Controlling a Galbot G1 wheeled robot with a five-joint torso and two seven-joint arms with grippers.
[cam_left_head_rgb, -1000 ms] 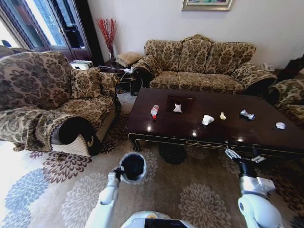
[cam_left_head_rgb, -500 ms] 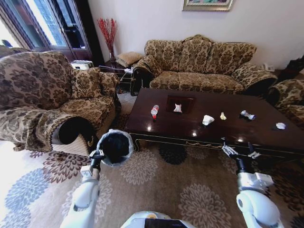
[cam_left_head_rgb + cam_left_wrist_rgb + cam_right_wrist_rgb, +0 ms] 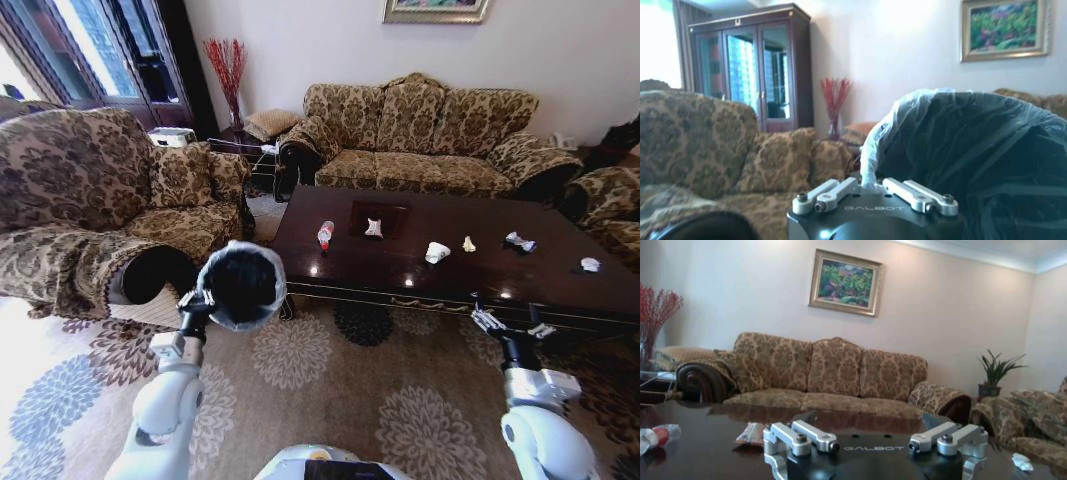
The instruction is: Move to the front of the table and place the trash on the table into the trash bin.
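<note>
Left gripper (image 3: 196, 306) clamped on the bin (image 3: 241, 287) rim, held off the table's (image 3: 340, 262) near-left corner. Right gripper (image 3: 508, 325) spread wide, empty, at the table's near edge. Trash: bottle (image 3: 325, 234) and scraps, untouched on the table. Approach step; next calls for reaching a scrap.

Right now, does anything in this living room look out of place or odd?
Yes: the trash bin is off the floor, tipped with its mouth facing the head camera, gripped at its rim by the left hand. Scraps of trash litter the table.
</note>
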